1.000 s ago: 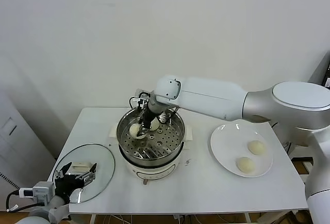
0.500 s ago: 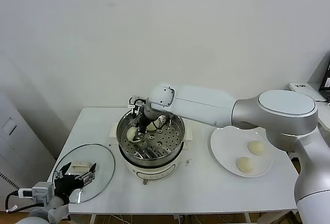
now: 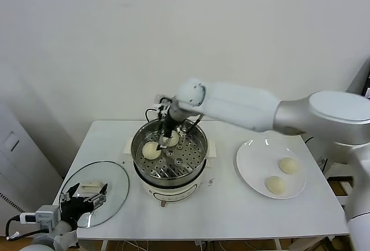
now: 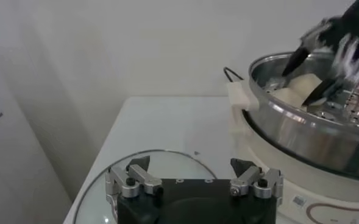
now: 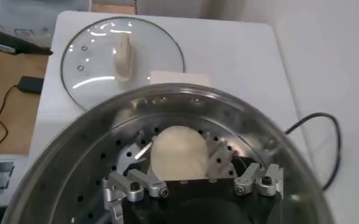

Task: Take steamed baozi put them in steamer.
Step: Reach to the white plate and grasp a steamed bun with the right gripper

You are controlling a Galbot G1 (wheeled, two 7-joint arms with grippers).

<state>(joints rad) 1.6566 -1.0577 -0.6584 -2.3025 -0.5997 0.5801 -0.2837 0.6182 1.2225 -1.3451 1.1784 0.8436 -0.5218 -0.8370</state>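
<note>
- Right tool (image 3: 167, 130), fingers spread and holding nothing, hangs over the steamer (image 3: 193, 164) at frame centre.
- Two steamed baozi (image 3: 152, 150) lie inside it, just below the tool.
- Two more baozi (image 3: 287, 165) wait on the white plate (image 3: 250, 170), centre right, so the right arm is nearer them.
- Left tool (image 3: 84, 198), spread, idles lower left over the glass lid (image 3: 113, 177) on the tabletop (image 3: 231, 207).

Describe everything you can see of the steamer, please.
The steamer is a round basket of shiny metal with a perforated floor, standing upright on a white cooker base near the middle of the white table. Two cream-white baozi lie on its floor at the robot's left side. The right end effector hangs open over them. No lid covers it; the glass lid lies apart, on the table.
</note>
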